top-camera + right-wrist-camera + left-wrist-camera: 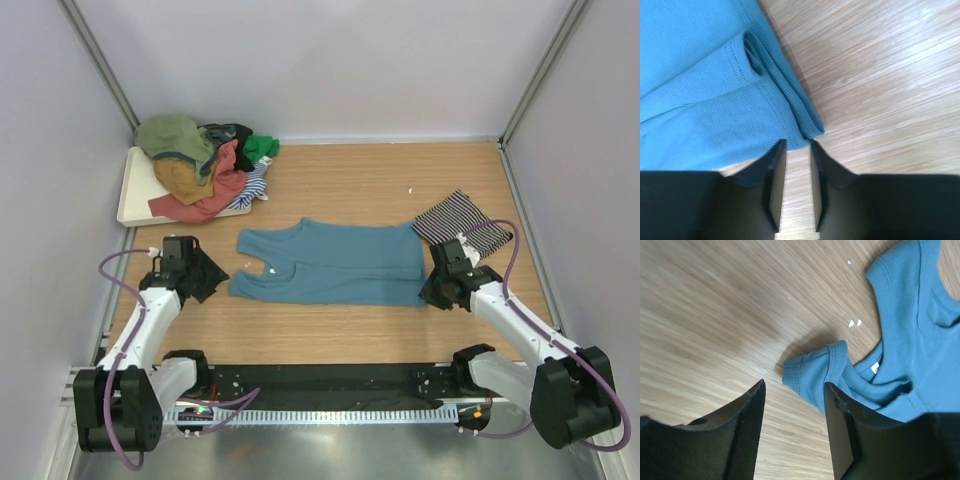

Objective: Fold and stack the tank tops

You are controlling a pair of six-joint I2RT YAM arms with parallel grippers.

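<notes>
Top view, teal top: the plain teal-blue ribbed-knit tank top lies mid-desk, its near side already folded over lengthwise, with its straps to the left and its hem to the right.
Top view, other tops: a thin black-and-white striped tank top lies just beyond the hem. A heap of olive, coral, mustard and green tank tops rests on a white rectangular tray at the far left.
Top view, arms: the left gripper is by the straps and the right gripper at the near hem corner.
Left wrist view, grip: the jaws are spread wide and empty over the pale wooden desk. The near shoulder strap lies just ahead, untouched.
Right wrist view, grip: the jaws are a narrow slit apart with bare desk showing between them, so nothing is clamped. The doubled-over hem corner meets their tips.
Risk: through so thin a gap the right gripper may pinch one layer only, or shove the corner away. The left may close on bare wood beside the strap. Either would skew the fold, and a dragged hem could snag the striped top.
</notes>
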